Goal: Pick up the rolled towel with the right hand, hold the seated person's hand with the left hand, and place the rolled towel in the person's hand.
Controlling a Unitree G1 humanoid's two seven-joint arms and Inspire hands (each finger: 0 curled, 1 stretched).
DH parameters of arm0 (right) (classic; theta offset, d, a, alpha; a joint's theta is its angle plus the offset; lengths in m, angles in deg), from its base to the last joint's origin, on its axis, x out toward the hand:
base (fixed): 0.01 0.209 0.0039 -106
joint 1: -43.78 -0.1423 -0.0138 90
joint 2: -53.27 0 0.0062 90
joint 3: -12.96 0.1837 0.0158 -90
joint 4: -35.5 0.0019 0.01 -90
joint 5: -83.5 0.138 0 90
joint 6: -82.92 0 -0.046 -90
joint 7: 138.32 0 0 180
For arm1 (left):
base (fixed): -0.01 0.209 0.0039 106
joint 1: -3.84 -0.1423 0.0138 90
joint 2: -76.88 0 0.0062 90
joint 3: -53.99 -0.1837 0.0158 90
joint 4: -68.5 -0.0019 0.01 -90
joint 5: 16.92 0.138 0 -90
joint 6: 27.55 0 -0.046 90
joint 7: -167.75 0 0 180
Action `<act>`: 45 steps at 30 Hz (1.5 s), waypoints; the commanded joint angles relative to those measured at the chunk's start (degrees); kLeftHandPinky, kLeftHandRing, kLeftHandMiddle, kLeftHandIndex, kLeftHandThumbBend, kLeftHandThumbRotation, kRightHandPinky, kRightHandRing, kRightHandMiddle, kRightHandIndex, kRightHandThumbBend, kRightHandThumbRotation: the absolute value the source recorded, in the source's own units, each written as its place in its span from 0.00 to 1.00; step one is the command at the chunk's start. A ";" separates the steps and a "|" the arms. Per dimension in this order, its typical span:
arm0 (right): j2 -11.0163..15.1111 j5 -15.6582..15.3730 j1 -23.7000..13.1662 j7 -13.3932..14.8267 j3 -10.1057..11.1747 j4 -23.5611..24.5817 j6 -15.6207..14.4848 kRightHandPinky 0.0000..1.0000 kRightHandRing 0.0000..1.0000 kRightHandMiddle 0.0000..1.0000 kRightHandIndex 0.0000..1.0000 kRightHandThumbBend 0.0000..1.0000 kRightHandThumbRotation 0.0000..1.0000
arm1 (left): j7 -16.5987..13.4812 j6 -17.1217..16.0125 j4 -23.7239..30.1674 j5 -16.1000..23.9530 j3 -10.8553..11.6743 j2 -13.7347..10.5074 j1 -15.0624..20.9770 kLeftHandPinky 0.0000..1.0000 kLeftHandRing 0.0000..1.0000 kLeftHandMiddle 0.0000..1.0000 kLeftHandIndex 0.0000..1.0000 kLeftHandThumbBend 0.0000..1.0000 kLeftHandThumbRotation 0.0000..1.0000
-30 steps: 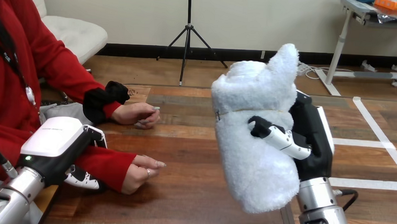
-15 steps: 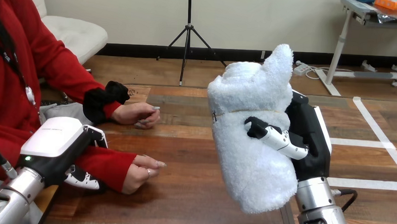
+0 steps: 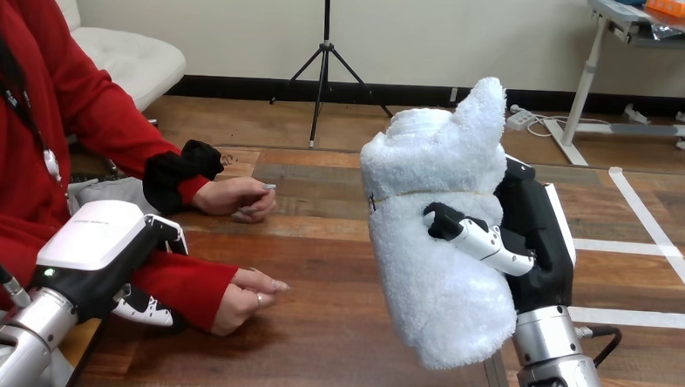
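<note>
My right hand [image 3: 536, 246] holds the white rolled towel [image 3: 433, 241] upright above the table's right half, thumb and fingers curled round it. The person's nearer hand [image 3: 245, 298] rests loosely curled on the wooden table [image 3: 333, 333] at the left, well apart from the towel. My left hand [image 3: 109, 257] sits on that arm's red sleeve just behind the wrist, its fingers [image 3: 142, 311] curled over the forearm and its thumb underneath. The person's farther hand [image 3: 234, 197], with a black cuff, lies on the table farther back.
Bare wood lies between the person's nearer hand and the towel. White tape lines [image 3: 646, 250] cross the table's right side. The person's torso fills the left edge.
The towel and my right hand have drifted very slightly to the left. My left hand and the person's hands have stayed where they were.
</note>
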 commanded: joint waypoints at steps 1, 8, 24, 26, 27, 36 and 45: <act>-0.59 0.91 -6.63 -0.69 0.02 -0.30 1.18 0.03 0.08 0.16 0.20 0.42 0.00 | -1.31 -2.02 3.67 -1.32 1.17 1.56 3.28 0.39 0.39 0.44 0.46 0.79 0.03; -0.69 0.52 -7.70 -0.50 0.26 -1.93 1.39 0.03 0.07 0.15 0.19 0.42 0.00 | -2.06 -2.19 4.18 -0.91 1.11 1.60 3.39 0.40 0.40 0.44 0.47 0.79 0.04; -0.39 1.50 -11.52 -2.28 1.69 -8.27 1.34 0.00 0.05 0.14 0.20 0.39 0.00 | -1.05 -2.89 6.29 -1.55 1.51 1.31 3.24 0.39 0.40 0.45 0.47 0.80 0.04; -0.43 1.67 -11.85 -2.36 1.88 -8.86 1.22 0.00 0.05 0.14 0.20 0.39 0.00 | -0.71 -2.91 6.66 -1.69 1.59 1.20 3.16 0.39 0.40 0.45 0.48 0.80 0.03; -0.37 1.52 -12.15 -2.41 1.95 -9.38 1.43 0.00 0.05 0.14 0.20 0.39 0.00 | -0.06 -2.59 7.05 -2.05 1.78 1.21 3.02 0.40 0.40 0.45 0.48 0.80 0.04; -0.31 0.64 -13.69 -1.81 2.26 -11.98 2.07 0.00 0.05 0.13 0.20 0.40 0.00 | -0.45 -3.10 8.44 -1.99 1.98 0.79 2.66 0.39 0.40 0.45 0.48 0.80 0.03; -0.13 -0.62 -16.04 -0.68 2.81 -16.29 3.31 0.00 0.04 0.13 0.20 0.41 0.00 | -0.52 -3.67 10.48 -1.97 2.24 0.45 2.37 0.39 0.41 0.46 0.48 0.81 0.03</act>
